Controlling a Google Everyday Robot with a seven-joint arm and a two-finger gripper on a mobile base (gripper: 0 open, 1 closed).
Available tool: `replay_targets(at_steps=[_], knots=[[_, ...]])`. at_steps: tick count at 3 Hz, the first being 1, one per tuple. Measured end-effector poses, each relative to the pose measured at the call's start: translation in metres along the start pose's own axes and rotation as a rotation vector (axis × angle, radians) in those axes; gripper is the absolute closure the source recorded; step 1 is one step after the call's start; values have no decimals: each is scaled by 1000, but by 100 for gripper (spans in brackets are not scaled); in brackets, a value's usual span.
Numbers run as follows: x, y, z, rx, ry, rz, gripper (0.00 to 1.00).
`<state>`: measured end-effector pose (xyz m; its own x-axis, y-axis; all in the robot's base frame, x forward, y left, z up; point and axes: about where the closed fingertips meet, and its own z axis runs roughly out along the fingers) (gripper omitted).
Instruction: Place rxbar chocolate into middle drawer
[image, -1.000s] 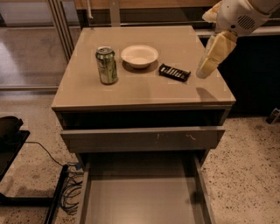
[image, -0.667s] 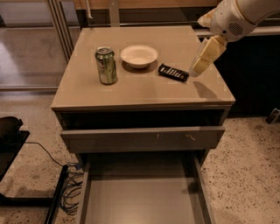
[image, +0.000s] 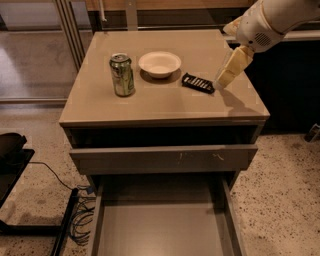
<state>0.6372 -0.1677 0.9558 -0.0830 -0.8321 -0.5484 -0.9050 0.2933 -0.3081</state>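
The rxbar chocolate (image: 198, 83), a flat black wrapper with white lettering, lies on the cabinet top (image: 165, 105), right of the white bowl. My gripper (image: 223, 82), cream-coloured on a white arm, hangs tilted just to the right of the bar, close above the top. It holds nothing that I can see. The middle drawer (image: 160, 227) is pulled out at the bottom of the view, and the part of its flat grey floor that shows is bare.
A green soda can (image: 122, 75) stands at the left of the top and a white bowl (image: 159, 63) sits beside it. Above the open drawer, a drawer with a scuffed grey front (image: 165, 159) is slightly out. Cables (image: 75, 215) lie on the floor at the left.
My gripper has moved left and down, from the right edge of the top to just beside the bar. The bar, can and bowl have not moved.
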Motion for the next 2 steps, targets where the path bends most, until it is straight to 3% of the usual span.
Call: replay_targets(at_steps=[2], knots=[[34, -29, 86, -57, 54, 45, 0]])
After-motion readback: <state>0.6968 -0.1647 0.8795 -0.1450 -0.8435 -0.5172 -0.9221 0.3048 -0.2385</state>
